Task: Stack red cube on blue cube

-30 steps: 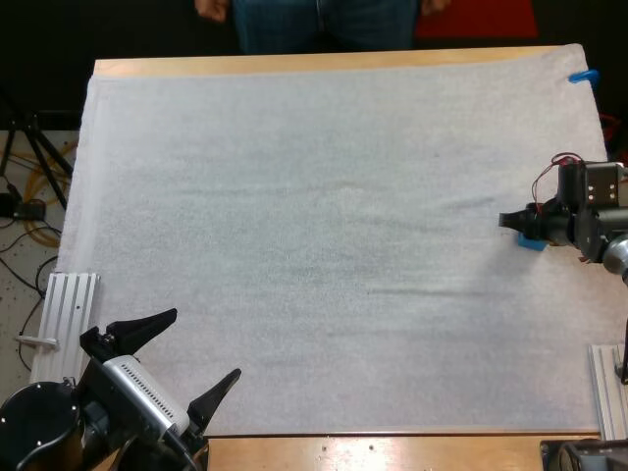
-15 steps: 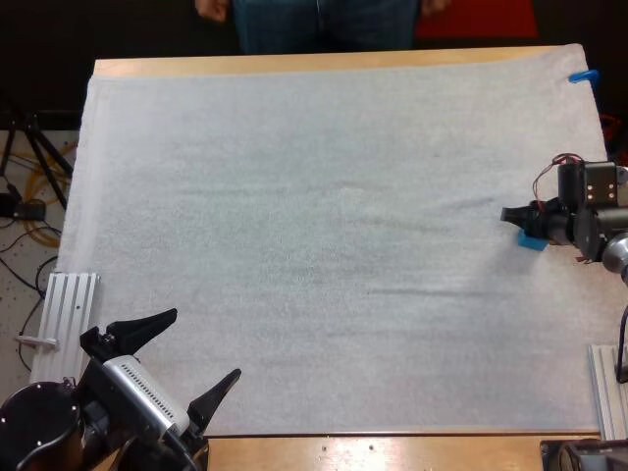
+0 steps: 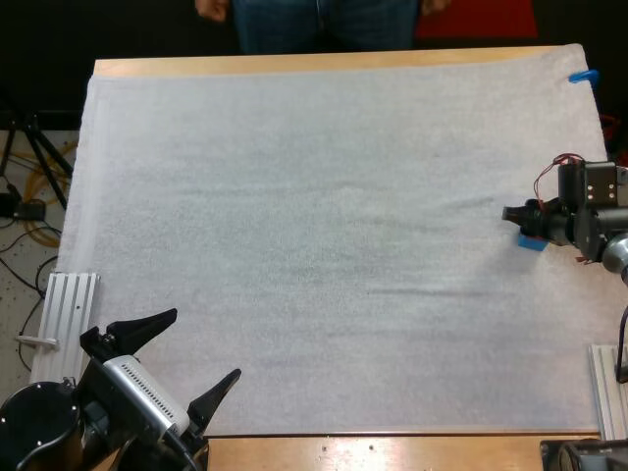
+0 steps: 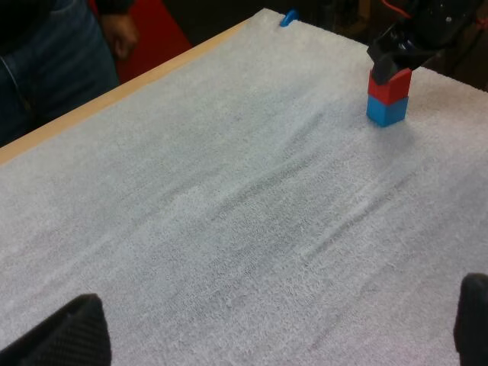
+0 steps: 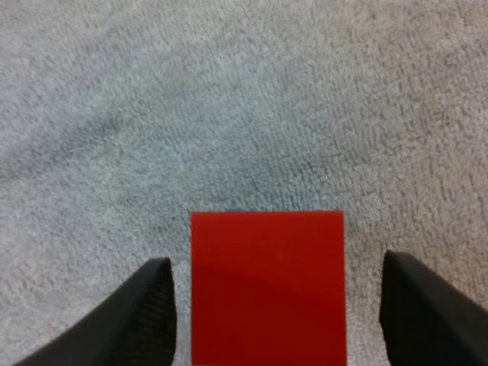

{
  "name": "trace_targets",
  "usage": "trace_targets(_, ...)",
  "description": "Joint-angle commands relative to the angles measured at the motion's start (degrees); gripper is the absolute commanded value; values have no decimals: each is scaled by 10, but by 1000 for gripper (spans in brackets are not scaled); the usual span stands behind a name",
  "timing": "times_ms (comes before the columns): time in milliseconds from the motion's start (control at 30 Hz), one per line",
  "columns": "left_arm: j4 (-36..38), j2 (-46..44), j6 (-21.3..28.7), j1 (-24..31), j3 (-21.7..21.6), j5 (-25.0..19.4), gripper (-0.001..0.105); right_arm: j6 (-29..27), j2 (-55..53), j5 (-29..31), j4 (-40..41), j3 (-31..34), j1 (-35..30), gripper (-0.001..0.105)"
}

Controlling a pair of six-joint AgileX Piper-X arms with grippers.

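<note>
The red cube (image 4: 390,83) rests squarely on the blue cube (image 4: 386,111) near the mat's right side. Just over that stack hangs my right gripper (image 4: 385,57). Its fingers (image 5: 152,305) stand apart on either side of the red cube (image 5: 267,286), with a gap of mat showing on both sides. In the high view the right gripper (image 3: 510,214) covers the stack, and only a corner of the blue cube (image 3: 531,242) peeks out. My left gripper (image 3: 206,341) sits open over the mat's near left corner, holding nothing.
A person stands at the table's far side (image 3: 324,25), with a hand (image 4: 122,34) near the far edge. Metal rails lie at the near left (image 3: 69,314) and near right (image 3: 608,388) of the white mat (image 3: 314,245).
My right gripper has drawn back a little to the right and toward the far side over the stack. The left arm has not moved.
</note>
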Motion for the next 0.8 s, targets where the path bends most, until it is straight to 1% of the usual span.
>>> trace_targets(0, -2, 1, -8, -2, -3, 2, 87, 2, -21, 2, -3, -2, 4, 56)
trace_targets(167, -2, 1, -8, -2, -3, 4, 87, 2, -87, 14, 12, -2, 11, 56)
trace_targets(267, -2, 1, -8, -2, -3, 6, 87, 2, -131, 14, 48, -2, 11, 56)
trace_targets(367, -2, 1, -6, -2, -3, 10, 87, 2, -185, 14, 100, -2, 11, 56)
trace_targets(500, -2, 1, -6, -2, -3, 14, 87, -12, -254, 9, 152, -2, 11, 56)
trace_targets(567, -2, 1, -6, -2, -3, 14, 87, -21, -278, -5, 156, -2, 11, 56)
trace_targets(667, -3, 1, -6, -1, -3, 14, 87, -51, -304, -38, 138, -2, 11, 56)
trace_targets(767, -13, 11, -6, 0, -2, -2, 87, -49, -303, -40, 106, -2, 11, 56)
